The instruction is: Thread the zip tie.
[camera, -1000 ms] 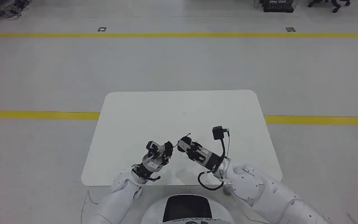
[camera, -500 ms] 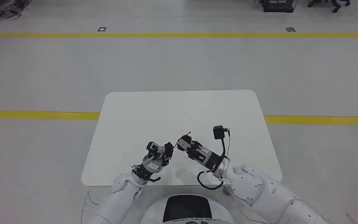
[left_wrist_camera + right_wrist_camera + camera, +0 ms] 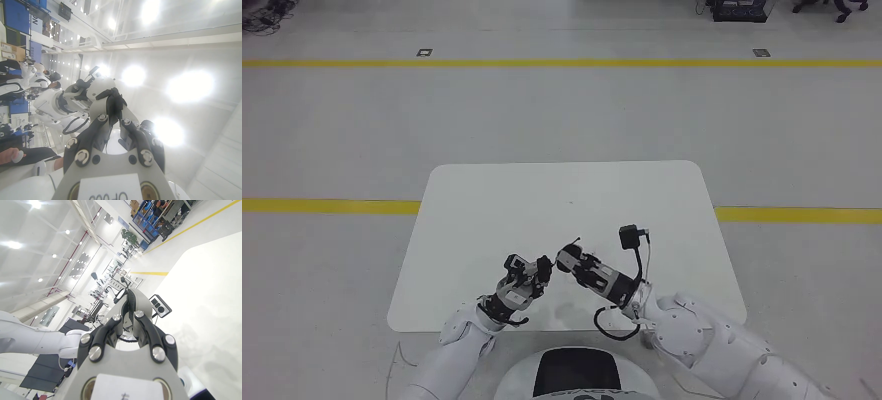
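Both grippers hover close together over the near part of the white table [image 3: 642,200]. My left gripper [image 3: 539,268] is shut on a thin black zip tie [image 3: 113,106], whose strand runs back between the fingers [image 3: 100,106]. The right gripper [image 3: 564,258] is also shut on the zip tie [image 3: 128,292]. Its small head pokes out past the fingertips [image 3: 140,302]. From above, the tie [image 3: 572,243] shows as a fine black line rising from the right gripper. The two grippers' tips are almost touching.
The table's far half [image 3: 572,190] is bare white surface. A black cable loops from the right wrist [image 3: 640,262] beside a small black camera box [image 3: 630,236]. Yellow floor lines [image 3: 332,206] run past both sides of the table.
The right gripper has edged slightly toward the left gripper and away from the robot. The left gripper has hardly moved.
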You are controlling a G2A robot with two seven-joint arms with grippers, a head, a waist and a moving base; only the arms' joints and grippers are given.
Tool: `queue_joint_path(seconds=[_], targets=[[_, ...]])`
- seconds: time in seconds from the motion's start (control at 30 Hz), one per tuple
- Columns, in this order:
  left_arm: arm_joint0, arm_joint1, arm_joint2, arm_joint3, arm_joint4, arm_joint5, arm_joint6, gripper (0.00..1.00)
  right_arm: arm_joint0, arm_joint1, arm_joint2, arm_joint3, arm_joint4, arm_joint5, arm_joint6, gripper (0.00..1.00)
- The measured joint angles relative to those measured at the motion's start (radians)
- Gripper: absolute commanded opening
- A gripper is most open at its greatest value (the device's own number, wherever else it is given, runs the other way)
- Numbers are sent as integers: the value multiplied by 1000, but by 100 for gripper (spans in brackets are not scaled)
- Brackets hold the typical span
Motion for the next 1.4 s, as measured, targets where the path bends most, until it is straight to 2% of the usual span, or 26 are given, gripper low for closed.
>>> queue_joint_path(seconds=[0.8, 1.33, 1.37, 1.4], targets=[[-2, 2, 14, 2, 1, 13, -4, 0, 1, -3, -2, -15, -2, 0, -15, 0], [-6, 3, 16, 3, -13, 1, -4, 0, -5, -5, 3, -7, 16, 0, -1, 0], [-6, 3, 16, 4, -13, 0, -4, 0, -7, -4, 5, -8, 15, 0, -2, 3], [-6, 3, 16, 4, -13, 0, -4, 0, -8, -4, 8, -9, 14, 0, -2, 38]])
